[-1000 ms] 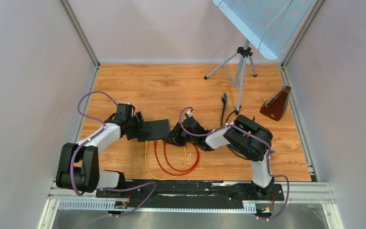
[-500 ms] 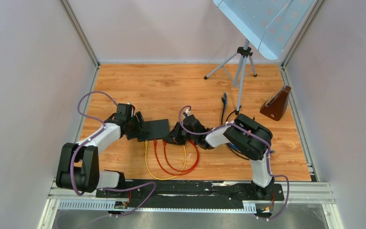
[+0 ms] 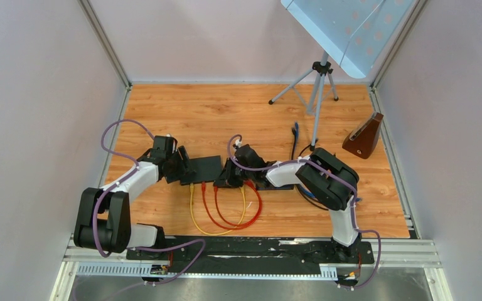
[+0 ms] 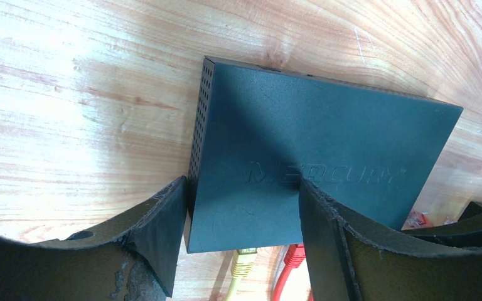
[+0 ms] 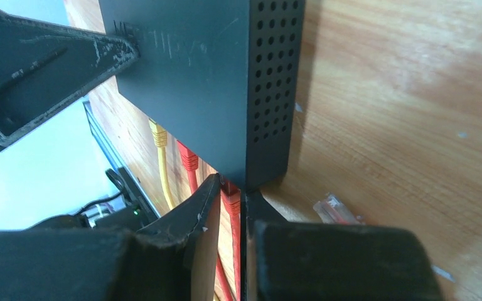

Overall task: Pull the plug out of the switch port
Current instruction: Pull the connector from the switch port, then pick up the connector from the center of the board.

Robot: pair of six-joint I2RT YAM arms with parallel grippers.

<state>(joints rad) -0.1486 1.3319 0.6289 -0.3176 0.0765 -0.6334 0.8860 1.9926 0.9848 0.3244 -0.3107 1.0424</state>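
Currently the extraction is prepared but not completed. The red moulded-plastic plug sits in the end port of the flat black metal switch, beside a second red plug and a yellow plug. The right gripper has its jaws narrowed onto the red moulded-plastic plug at the port face. The left gripper stands wide, one finger against the perforated side wall and the other over the matte lid, apparently bracing the housing. Remaining: draw the plug straight out. The switch is rectangular and sharp-edged. The wood-grain laminate table looks smooth, so the housing may slide.
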